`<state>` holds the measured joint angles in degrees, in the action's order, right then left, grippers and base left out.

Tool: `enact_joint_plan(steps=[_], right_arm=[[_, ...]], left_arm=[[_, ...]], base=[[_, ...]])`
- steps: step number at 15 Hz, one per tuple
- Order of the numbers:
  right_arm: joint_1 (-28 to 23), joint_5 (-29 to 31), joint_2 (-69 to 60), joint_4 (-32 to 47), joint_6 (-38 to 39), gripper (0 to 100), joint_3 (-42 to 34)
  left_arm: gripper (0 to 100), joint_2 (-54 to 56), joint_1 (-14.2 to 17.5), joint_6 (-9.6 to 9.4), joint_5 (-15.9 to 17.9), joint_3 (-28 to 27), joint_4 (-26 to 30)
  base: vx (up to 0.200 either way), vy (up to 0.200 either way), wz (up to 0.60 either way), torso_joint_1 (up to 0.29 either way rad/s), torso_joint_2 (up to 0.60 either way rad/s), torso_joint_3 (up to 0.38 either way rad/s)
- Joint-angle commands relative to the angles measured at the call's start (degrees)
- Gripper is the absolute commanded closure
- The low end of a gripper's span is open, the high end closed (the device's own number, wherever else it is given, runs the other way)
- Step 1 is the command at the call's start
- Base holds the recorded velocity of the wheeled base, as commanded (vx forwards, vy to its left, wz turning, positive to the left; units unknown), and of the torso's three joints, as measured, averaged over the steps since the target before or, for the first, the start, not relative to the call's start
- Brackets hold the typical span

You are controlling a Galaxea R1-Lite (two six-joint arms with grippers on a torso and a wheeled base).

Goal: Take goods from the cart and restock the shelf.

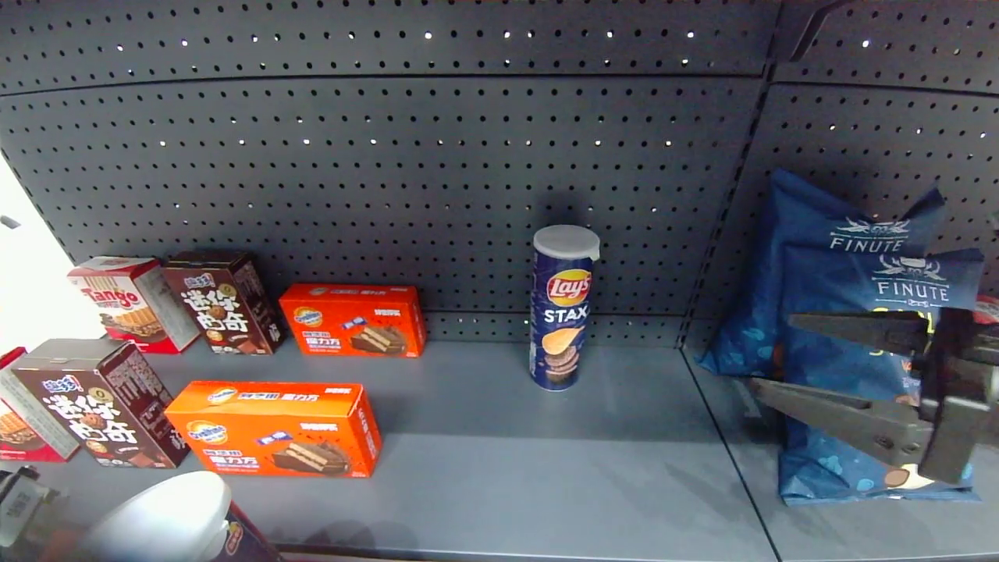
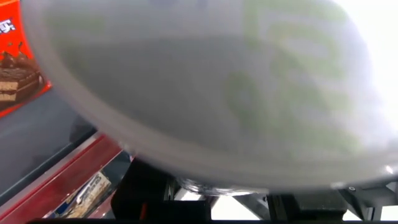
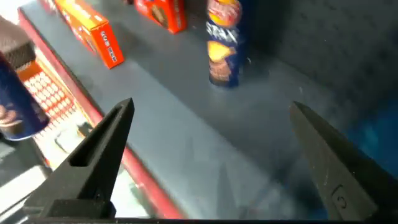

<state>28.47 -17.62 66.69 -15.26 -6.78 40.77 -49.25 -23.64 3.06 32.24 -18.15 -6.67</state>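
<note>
A blue chips can with a white lid (image 1: 168, 519) hangs at the shelf's front left corner, with my left gripper (image 1: 27, 507) shut on it. In the left wrist view its lid (image 2: 205, 93) sits right up against the camera. The same can (image 3: 15, 106) shows off the shelf's front edge in the right wrist view. A second, matching chips can (image 1: 562, 308) stands upright near the back of the grey shelf (image 1: 546, 468). My right gripper (image 1: 771, 351) stands open over the shelf's right part, in front of the blue snack bags (image 1: 835, 257), with nothing between its fingers.
Two orange boxes (image 1: 277, 428) (image 1: 353, 318), two brown boxes (image 1: 97, 402) (image 1: 225, 300) and two red-and-white boxes (image 1: 133, 303) fill the shelf's left side. A perforated back panel (image 1: 390, 156) closes the rear. Bare shelf lies around the upright can (image 3: 222, 46).
</note>
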Motion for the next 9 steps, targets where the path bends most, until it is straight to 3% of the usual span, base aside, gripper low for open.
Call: enact_joint_plan(steps=[1, 9], right_arm=[[0.54, -2.25, 12.49, -3.46, -3.94, 0, 4.41], [-3.15, -17.37, 27.61, -14.53, -6.14, 0, 12.50]], left_arm=[[100, -0.14, -0.36, 0.02, 0.01, 0.13, -0.01], [100, 0.29, -0.62, 0.10, -0.08, 1.63, -0.01]], base=[[0.000, 0.000, 0.00, 0.000, 0.00, 0.000], [0.000, 0.000, 0.00, 0.000, 0.00, 0.000]])
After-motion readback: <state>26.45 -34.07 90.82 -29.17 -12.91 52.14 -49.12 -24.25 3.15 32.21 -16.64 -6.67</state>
